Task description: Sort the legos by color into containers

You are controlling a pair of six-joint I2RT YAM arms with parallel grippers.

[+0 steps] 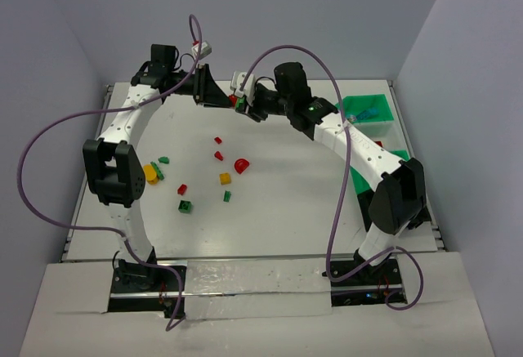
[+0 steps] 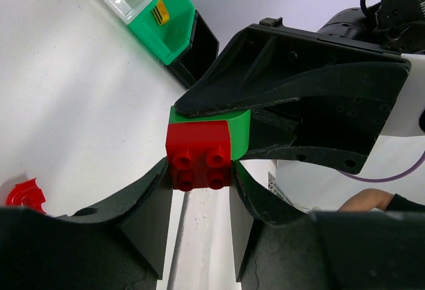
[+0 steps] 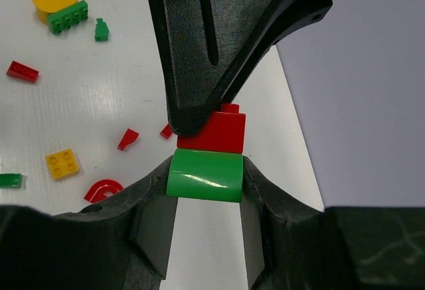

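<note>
Presently listed: one joined pair of tiny plastic toy bricks, a red square four-stud brick (image 2: 198,145) pressed onto a glossy green curved-top brick (image 3: 204,178).

Location: well to the left of the bright green open-topped plastic bin (image 1: 380,105), about level with it at the far side of the white table (image 1: 286,218). The pair is apparently held above the surface rather than resting on it.

Hold: the pair is shared between both pincers. The left gripper (image 2: 200,174) is clenched on the red brick, one pad against each flat side wall. The right gripper (image 3: 206,169) is seen closed round the green brick, its pads touching both end faces. No gap is visible at either grip.

Handling, as judged: both pieces are taken to be very light, rigid and smooth — the green one shiny enough to slip if pinched on its curve. Flat opposite walls are the faces to be gripped, squarely, so that the stud joint can be pulled straight apart without twisting.

Also recorded, left of the bin and nearer the arm bases: loose bricks scattered on the table — among them a red arch piece (image 1: 241,164) and a yellow square plate (image 1: 225,179). None of these is touched. Sorting is judged to be at an early stage.
</note>
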